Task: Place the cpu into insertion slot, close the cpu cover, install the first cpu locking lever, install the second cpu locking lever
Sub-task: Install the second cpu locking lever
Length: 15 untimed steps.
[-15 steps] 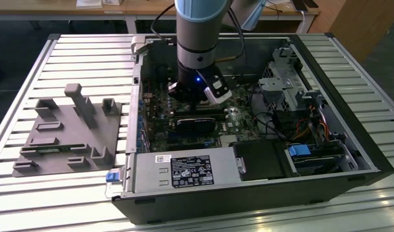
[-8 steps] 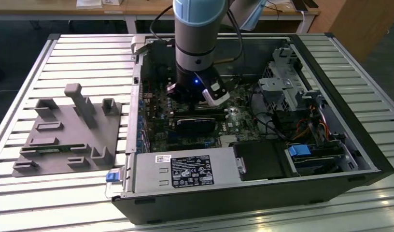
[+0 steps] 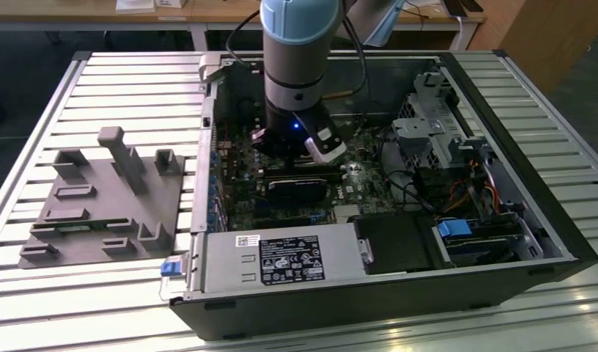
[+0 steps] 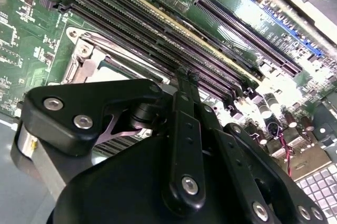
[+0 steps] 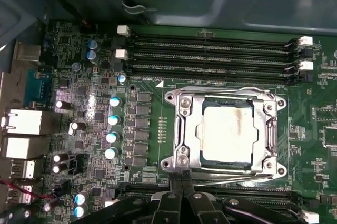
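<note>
Silvery cpu cover [image 5: 226, 132] down over cpu [image 5: 227, 132] — claw [image 5: 181, 177] together at its edge, tips half-hidden.

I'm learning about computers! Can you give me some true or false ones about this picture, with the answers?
1. The chip sits in its socket on the green board. True.
2. The metal cover stands straight up, open. False: it lies down flat around the chip.
3. The claw is right beside the socket's edge. True.
4. The computer case is closed. False: its side is open, with the arm reaching in.
</note>
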Tool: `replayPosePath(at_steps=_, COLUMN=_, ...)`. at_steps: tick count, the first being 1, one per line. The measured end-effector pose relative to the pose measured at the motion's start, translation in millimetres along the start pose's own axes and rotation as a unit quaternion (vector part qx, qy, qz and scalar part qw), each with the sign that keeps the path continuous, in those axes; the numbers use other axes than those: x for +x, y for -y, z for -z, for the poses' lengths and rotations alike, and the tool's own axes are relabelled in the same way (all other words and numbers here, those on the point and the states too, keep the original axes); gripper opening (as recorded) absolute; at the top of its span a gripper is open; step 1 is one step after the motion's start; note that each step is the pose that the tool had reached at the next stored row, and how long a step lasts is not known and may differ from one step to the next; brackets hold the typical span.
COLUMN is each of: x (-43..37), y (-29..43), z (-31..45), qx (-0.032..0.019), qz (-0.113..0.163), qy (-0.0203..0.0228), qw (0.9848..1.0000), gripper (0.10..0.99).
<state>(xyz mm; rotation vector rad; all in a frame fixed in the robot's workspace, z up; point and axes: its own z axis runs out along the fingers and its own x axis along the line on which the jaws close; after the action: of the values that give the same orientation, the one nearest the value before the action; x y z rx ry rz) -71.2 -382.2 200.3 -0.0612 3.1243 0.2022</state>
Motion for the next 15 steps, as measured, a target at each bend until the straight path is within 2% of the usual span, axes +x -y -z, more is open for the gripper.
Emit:
replayPosePath(at_steps=5, x=1.7, y=1.0, z=-0.1, qx=-0.0109, qz=0.000, qy=0.0006, qw=0.9999, gripper=0.106)
replayPosePath(at_steps=15, x=5.5, y=1.1, z=-1.6, qx=-0.0211, qz=0.000, qy=0.0018, qw=0.9998, gripper=0.106)
